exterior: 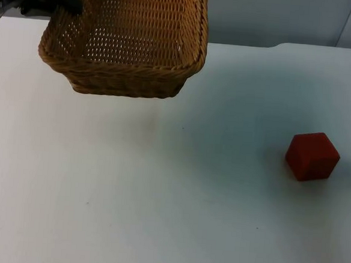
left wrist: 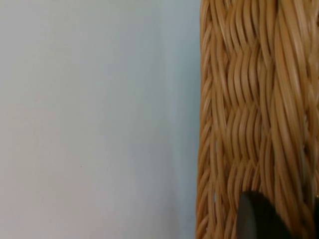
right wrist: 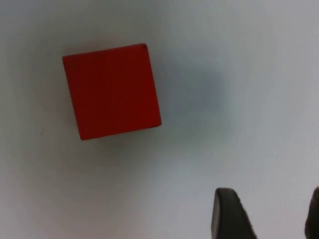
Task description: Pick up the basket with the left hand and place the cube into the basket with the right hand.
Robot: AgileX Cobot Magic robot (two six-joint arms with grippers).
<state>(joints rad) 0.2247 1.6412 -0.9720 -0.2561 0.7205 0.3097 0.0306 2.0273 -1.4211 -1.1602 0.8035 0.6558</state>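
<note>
The red cube sits on the white table, at its right side, well apart from the wicker basket at the far left. The left gripper clamps the basket's left rim. The right gripper hangs above the table near the cube, fingers parted and holding nothing
</note>
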